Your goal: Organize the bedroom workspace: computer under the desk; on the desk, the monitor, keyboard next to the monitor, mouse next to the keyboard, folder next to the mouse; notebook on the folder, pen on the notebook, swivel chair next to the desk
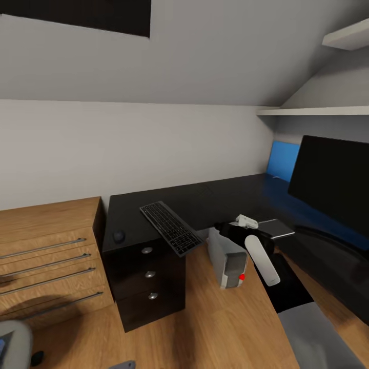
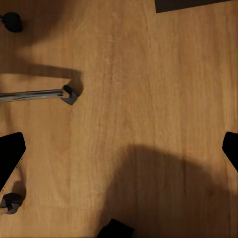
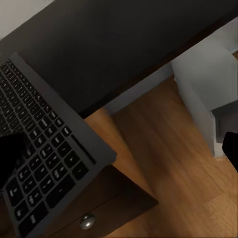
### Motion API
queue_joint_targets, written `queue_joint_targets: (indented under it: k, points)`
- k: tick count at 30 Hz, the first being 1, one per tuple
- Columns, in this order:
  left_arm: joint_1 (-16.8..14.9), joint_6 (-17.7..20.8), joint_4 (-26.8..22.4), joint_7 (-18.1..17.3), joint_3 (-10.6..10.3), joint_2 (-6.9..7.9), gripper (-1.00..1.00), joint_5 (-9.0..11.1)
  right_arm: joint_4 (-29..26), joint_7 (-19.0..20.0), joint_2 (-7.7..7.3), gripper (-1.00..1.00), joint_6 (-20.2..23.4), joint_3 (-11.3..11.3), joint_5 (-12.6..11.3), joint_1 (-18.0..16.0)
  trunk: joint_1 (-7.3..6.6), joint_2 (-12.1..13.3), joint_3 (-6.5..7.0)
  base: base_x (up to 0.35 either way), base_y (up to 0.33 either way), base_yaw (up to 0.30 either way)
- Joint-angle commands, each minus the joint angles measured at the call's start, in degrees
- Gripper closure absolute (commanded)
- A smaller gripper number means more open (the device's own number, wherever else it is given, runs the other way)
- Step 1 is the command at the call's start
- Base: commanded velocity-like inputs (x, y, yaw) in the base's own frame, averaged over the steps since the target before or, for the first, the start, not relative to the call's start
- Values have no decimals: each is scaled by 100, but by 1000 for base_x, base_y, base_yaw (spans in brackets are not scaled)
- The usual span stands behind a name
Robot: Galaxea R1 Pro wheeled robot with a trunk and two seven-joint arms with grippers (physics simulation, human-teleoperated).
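Desk (image 1: 225,197): keyboard (image 1: 170,227) overhanging edge, mouse (image 1: 119,237) at its 9 o'clock; computer (image 1: 228,259) beneath; both grippers' fingers spread wide

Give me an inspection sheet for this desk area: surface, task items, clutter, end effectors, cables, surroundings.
Surface: desk, glossy black, L-shaped.
Job's things: keyboard on desk, one end overhanging the front edge; mouse at the desk's left corner; monitor on desk at right; computer on the floor at the desk's edge.
Clutter: nothing seen.
End effectors: left end effector open over bare floor; right end effector open, over the keyboard's end.
Cables: nothing seen.
Surroundings: wooden dresser left of desk; wall shelf.
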Motion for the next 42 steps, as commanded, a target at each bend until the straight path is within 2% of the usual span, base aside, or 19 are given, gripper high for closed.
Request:
queue_joint_targets:
  k: [1,4,12,16,17,22,29,33,39,42]
  points:
    - [-8,-51,-11,22,-46,6,-100,59,-7,-59,-5,-100,-21,14,-56,-2,-1,-3,-6,-77,238,-19]
    - [-12,-53,-11,22,-46,7,-100,53,-12,-61,-6,-100,-175,10,-60,61,-1,-3,-6,-41,129,-8]
    - [-11,-50,-11,26,-46,8,-100,48,-22,-60,-22,-100,-246,-8,-56,92,-1,-3,-6,-6,20,-1]
    - [-10,-52,-11,25,-46,8,-100,50,-12,-61,-29,-100,-486,-191,-81,175,-1,-3,-6,-1,3,0]
    - [-9,-51,-11,25,-46,8,-100,52,-10,-61,-29,-100,-612,-337,-128,233,-1,-3,-6,0,1,0]
    - [-10,-52,-11,24,-50,5,-100,55,-12,-60,-23,-100,-937,-647,-399,424,-1,-3,-6,0,0,0]
    - [-8,-53,-11,25,-54,0,-100,56,26,-49,-19,-100,-1098,-742,-671,501,-1,-3,-6,0,0,0]
    - [-8,-53,-11,26,-55,-1,-100,56,238,-41,-9,-100,-1245,-784,-792,515,-1,-3,-6,0,0,0]
    - [-10,-53,-12,23,-55,-3,-100,51,402,-40,-11,-100,-1663,-858,-1064,520,-1,-3,-6,0,0,0]
    - [-8,-49,-25,33,-85,-37,-100,37,483,-49,-16,-100,-1988,-936,-1290,521,-1,-3,-6,0,0,0]
